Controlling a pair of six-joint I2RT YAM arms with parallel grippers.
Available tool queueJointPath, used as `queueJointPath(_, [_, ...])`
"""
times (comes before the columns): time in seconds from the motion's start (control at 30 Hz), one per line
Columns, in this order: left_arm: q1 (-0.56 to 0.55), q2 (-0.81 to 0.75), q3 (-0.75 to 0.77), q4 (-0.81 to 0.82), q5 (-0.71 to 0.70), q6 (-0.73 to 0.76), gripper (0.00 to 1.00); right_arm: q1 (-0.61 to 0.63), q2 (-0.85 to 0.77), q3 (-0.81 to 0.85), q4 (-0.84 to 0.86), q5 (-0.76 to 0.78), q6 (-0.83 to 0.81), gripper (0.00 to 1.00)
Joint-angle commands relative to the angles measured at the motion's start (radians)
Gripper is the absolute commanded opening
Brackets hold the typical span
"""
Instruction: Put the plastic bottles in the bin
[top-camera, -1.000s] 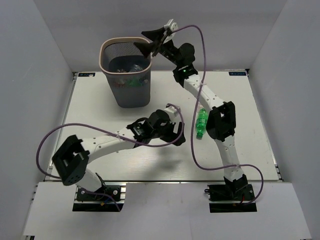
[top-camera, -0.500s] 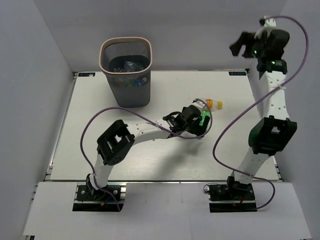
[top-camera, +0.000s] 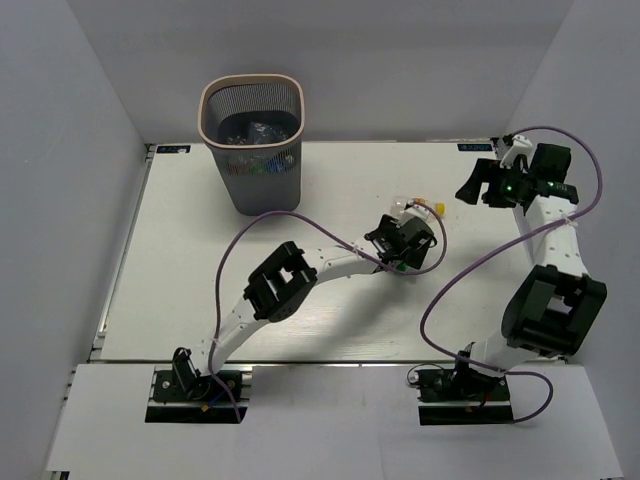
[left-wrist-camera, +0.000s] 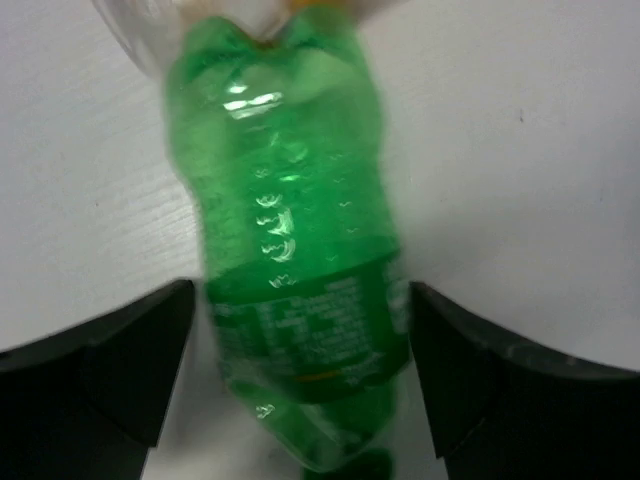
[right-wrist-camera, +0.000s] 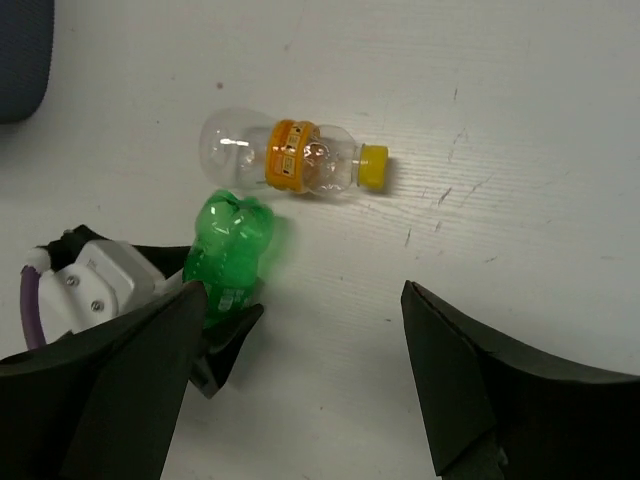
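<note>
A green bottle (left-wrist-camera: 295, 250) lies on the white table, its base pointing away from my left wrist. My left gripper (left-wrist-camera: 300, 385) is open and straddles its labelled part, with both fingers close beside it. Just beyond it lies a clear bottle (right-wrist-camera: 295, 160) with an orange label and a yellow cap, seen in the top view (top-camera: 425, 208) too. My right gripper (right-wrist-camera: 300, 390) hangs open and empty above the table at the back right (top-camera: 478, 187), apart from both bottles. The mesh bin (top-camera: 205, 105) stands at the back left with several bottles inside.
Grey walls close the table on the left, back and right. My left arm (top-camera: 300, 275) stretches diagonally across the middle of the table. My right arm's purple cable (top-camera: 450, 290) loops over the table's right side.
My right arm swung from above the bin to the back right and came down lower. My left arm reached right, and its open jaws now straddle the green bottle.
</note>
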Motion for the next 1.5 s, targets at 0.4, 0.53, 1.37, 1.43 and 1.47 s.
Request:
queueJointPath(0.4, [0.024,-0.473,-0.297,0.111,-0.047,0.098,0.31,-0.009,0.124,0.092,0.0,-0.118,-0.126,0.9])
queueJointPath(0.53, [0.089,-0.652,-0.309,0.149,-0.11,0.161,0.31,0.023,0.238,0.184,-0.036,-0.093,-0.225,0.9])
queueJointPath(1.37, [0.602,-0.422,0.35,-0.044,-0.314,0.203,1.0,0.256,0.413,0.339,-0.055,0.01,-0.249,0.9])
queueJointPath(1.43, [0.602,-0.452,0.341,-0.018,-0.247,0.246,1.0,0.279,0.427,0.357,-0.078,0.008,-0.311,0.9])
queueJointPath(1.47, [0.593,-0.468,0.319,-0.018,-0.204,0.266,1.0,0.328,0.45,0.362,-0.081,0.022,-0.343,0.9])
